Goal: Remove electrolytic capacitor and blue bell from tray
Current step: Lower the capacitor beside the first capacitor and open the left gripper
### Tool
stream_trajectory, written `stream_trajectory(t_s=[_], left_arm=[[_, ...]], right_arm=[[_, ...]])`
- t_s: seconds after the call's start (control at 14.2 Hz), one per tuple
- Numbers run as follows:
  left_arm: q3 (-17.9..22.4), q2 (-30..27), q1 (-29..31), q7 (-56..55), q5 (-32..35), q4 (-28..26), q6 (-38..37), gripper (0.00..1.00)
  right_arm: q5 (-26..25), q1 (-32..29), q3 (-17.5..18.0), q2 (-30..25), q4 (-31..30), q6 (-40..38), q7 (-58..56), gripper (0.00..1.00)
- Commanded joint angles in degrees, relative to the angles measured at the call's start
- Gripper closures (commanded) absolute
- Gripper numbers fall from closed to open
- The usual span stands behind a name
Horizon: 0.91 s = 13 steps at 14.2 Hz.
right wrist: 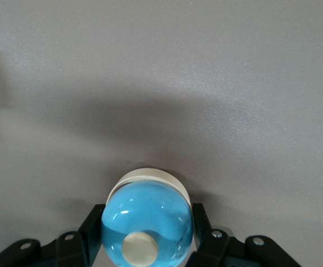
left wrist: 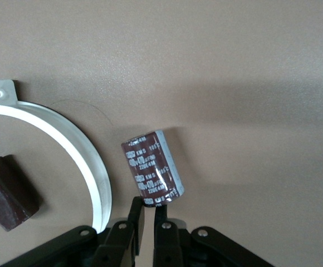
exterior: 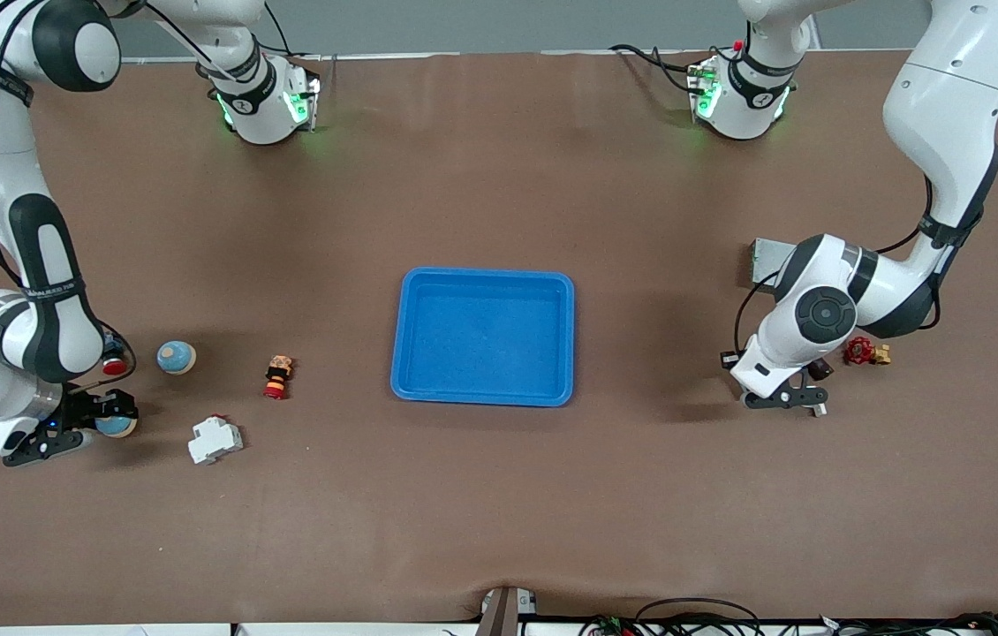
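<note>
Risk sits mostly with the releases, since the tray (exterior: 483, 336) lies bare in the middle of the desk (exterior: 499, 495), well apart from both claws, and both task things are already out of it.

At the right arm's end of the desk, the right claw (exterior: 107, 422) is closed on the blue bell (right wrist: 147, 223), low over the desk or just on it. The bell is round and glossy, clamped across its dome between the two fingers (right wrist: 88, 229), with its pale button facing the wrist and its white base rim toward the desk. It has no real long axis. If the claw opens before the base sits flat, the judgement is that the bell could tip and roll.

At the left arm's end, the left claw (exterior: 804, 399) is shut, its fingertips pinching only the lower edge of the electrolytic capacitor (left wrist: 152, 168). That hold looks thin, so the cylinder could swing or slip out. Its long axis runs away from the claw, slightly tilted, with the pale lengthwise band on the side away from the white curved bracket (left wrist: 67, 150) just beside it; set down on its side, it would likely roll.
</note>
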Motion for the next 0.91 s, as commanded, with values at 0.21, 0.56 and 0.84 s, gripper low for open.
stream_trajectory(t_s=[0.21, 0.56, 0.84], left_arm=[[-0.6, -0.4, 0.8, -0.2, 1.3, 0.0, 0.7, 0.78], [-0.7, -2.3, 0.6, -1.2, 1.2, 0.0, 0.0, 0.00], [-2.1, -7.5, 0.6, -1.0, 0.0, 0.7, -3.0, 0.00]], right_arm=[[0.5, -2.0, 1.2, 4.5, 9.1, -7.9, -1.0, 1.00], [0.2, -2.3, 1.2, 4.9, 9.3, -7.6, -1.6, 1.00], [0.1, -2.8, 1.2, 5.5, 10.0, -7.5, -2.4, 1.00]])
